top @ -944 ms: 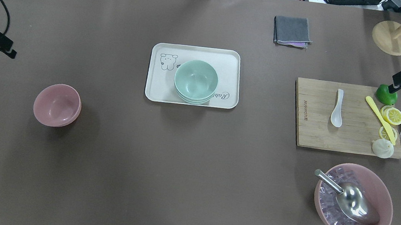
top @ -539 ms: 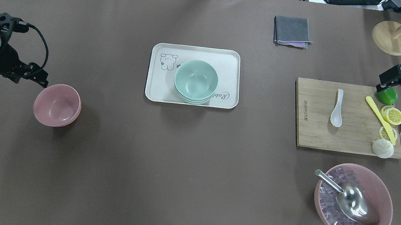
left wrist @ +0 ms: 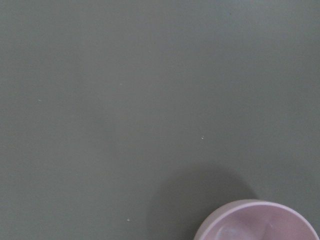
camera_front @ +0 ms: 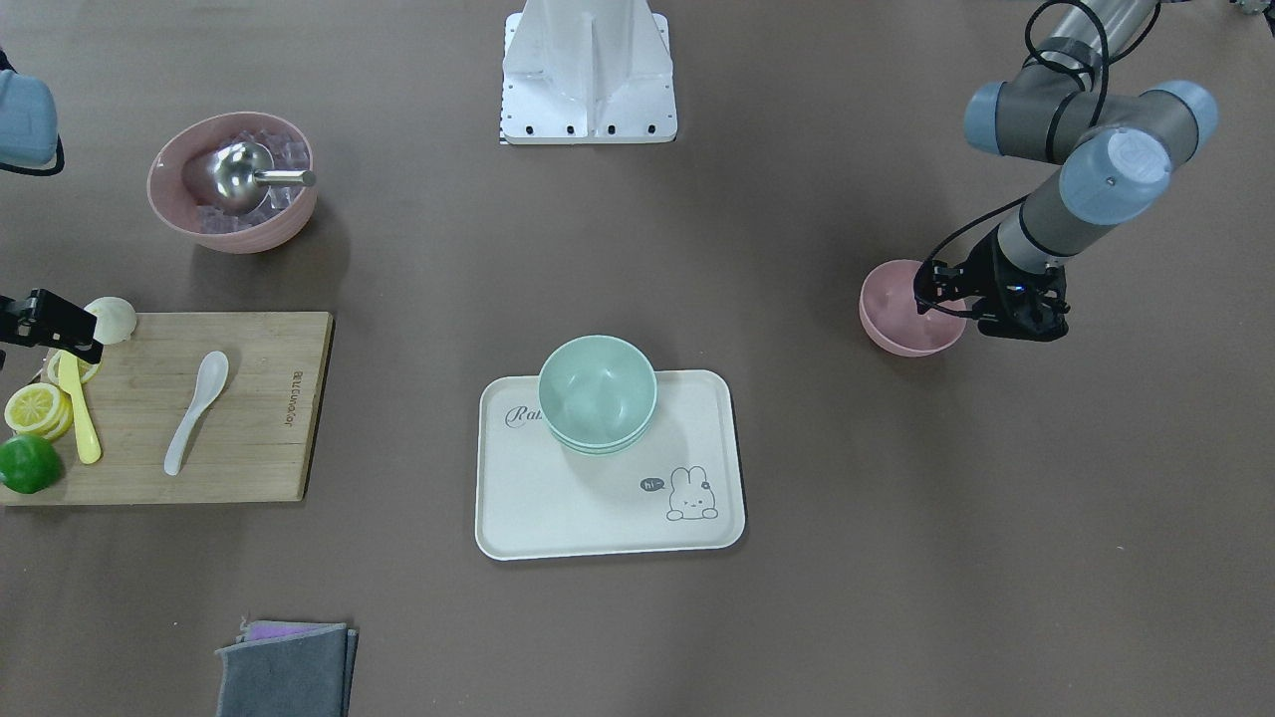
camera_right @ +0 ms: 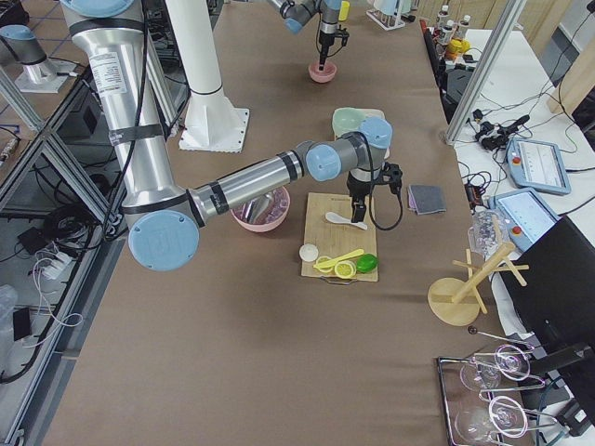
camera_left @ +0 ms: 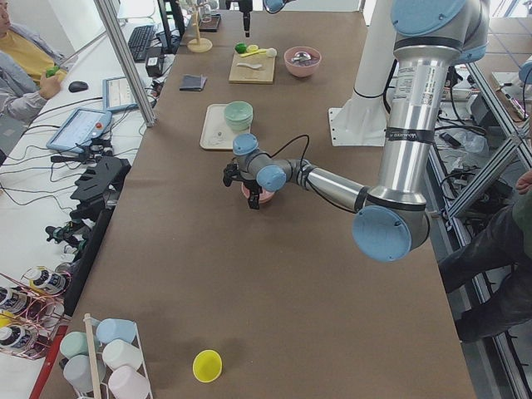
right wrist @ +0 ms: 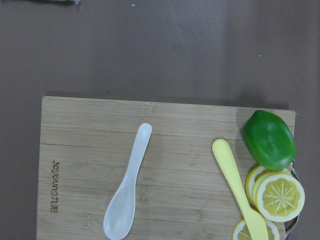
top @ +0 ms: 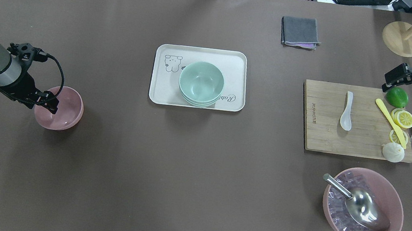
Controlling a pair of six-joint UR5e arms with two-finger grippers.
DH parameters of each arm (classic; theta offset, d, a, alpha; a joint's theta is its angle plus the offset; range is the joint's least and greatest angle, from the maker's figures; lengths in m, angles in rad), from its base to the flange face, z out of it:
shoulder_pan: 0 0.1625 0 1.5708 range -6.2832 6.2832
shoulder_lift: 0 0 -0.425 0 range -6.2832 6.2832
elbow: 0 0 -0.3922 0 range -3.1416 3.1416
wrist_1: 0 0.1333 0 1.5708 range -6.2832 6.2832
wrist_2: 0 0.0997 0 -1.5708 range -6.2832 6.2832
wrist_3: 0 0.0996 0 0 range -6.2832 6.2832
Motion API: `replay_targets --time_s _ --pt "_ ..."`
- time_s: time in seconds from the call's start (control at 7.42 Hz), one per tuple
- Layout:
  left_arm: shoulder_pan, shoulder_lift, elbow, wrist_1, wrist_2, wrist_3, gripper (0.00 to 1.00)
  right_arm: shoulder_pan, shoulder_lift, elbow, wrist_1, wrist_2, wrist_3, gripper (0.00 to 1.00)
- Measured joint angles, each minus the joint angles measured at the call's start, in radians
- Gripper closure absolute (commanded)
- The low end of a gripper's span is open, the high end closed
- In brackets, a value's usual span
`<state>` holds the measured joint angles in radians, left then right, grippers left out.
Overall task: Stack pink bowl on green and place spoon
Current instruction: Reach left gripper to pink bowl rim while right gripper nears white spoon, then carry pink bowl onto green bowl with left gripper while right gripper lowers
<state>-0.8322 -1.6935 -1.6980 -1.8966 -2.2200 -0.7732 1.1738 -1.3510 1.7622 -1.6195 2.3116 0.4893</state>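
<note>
An empty pink bowl stands on the table at the left; it also shows in the front view and the left wrist view. My left gripper is open, low over the bowl's left rim. Stacked green bowls sit on a cream tray at the centre. A white spoon lies on a wooden cutting board at the right, and shows in the right wrist view. My right gripper is open above the board's far right corner, away from the spoon.
On the board lie a lime, lemon slices, a yellow knife and a bun. A larger pink bowl holds ice and a metal scoop. A grey cloth and a wooden stand are at the back.
My left arm has swung in from the left edge and come down onto the pink bowl's left rim. My right gripper has moved left and back over the lime.
</note>
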Motion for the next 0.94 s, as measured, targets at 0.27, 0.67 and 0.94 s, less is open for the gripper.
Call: replay_targets --time_s 0.27,0.67,0.94 --pt "0.005 -0.016 -0.001 -0.004 -0.049 0.0 1.0 -0.005 0.015 -0.017 0.001 0.0 0.0 0.02" --pt "-0.016 -0.178 -0.004 0.073 -0.134 -0.034 1.0 -0.045 0.062 -0.126 0.081 -0.019 0.025 0.04" --pt "-0.015 -0.362 0.009 0.182 -0.143 -0.147 1.0 -0.099 0.069 -0.208 0.218 -0.031 0.139 0.05"
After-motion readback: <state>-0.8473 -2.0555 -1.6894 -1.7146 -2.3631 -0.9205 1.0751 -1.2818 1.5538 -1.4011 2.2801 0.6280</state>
